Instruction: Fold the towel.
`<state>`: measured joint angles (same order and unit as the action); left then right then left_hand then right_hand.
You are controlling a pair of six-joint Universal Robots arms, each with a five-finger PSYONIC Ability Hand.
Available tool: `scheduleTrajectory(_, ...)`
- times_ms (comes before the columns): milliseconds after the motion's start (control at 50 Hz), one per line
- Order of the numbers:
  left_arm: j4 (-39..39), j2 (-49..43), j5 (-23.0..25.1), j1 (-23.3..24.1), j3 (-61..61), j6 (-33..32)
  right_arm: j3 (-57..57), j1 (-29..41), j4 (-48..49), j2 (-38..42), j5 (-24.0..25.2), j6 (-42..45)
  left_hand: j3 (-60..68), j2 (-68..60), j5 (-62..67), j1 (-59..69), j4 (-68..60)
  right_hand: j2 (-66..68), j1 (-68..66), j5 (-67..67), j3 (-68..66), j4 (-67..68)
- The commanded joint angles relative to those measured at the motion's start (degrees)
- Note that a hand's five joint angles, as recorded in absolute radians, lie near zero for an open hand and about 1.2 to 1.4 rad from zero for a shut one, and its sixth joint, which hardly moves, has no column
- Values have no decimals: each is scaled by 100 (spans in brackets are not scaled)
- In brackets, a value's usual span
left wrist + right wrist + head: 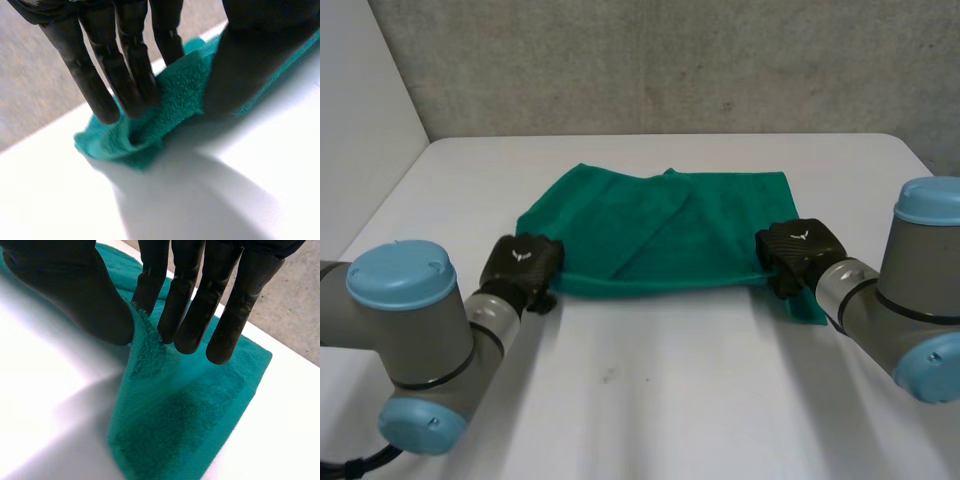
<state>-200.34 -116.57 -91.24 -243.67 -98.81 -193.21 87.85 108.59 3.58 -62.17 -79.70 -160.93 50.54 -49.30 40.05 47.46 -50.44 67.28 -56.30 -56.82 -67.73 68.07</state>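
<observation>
Towel pinched at both ends of its near edge

White table [650,400] takes up most of the head view, and a grey wall [670,60] rises behind its far edge. The green towel [710,230] lies across the middle of the table, nearer the far edge than the near one, about midway between the left and right edges. It is not flat: one layer is turned over another, leaving a slanted edge across its middle, and the far edge is uneven.

The left arm [415,340] comes in from the near left corner and the right arm [910,290] from the near right.

The left hand [523,262] is at the towel's near left corner. In its wrist view the straight fingers [125,75] lie on one side of the bunched cloth and the thumb [245,65] on the other, so the corner is nipped between them.

The right hand [798,250] is on the near edge close to the near right corner, and a tip of cloth sticks out past it toward the table's near edge. In its wrist view the thumb [75,295] and fingers [195,310] squeeze a raised ridge of the towel between them.
</observation>
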Motion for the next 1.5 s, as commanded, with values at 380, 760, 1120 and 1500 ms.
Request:
scheduleTrajectory(380,250,513,-25,-779,-95,1381,-637,276,-244,-2212,517,-132,-3948,3825,-3899,-3641,3938,1272,-2370,-1318,-1227,1193)
scheduleTrajectory(760,1331,425,229,-410,292,3141,-1640,1041,-807,-2177,51,-35,-3931,3808,-3882,-3624,3921,1272,-2370,-1318,-1227,1193)
scheduleTrajectory(1120,425,-1025,-993,-322,1689,3360,-1666,1103,-1422,-2783,51,-35,-2266,2143,-2217,-1959,2256,1272,-2370,-1318,-1227,1193)
scheduleTrajectory(1500,874,-97,-649,-497,918,2448,-1279,224,-1650,-2713,139,123,1942,-2066,1991,2250,-1952,1272,-2370,-1318,-1227,1193)
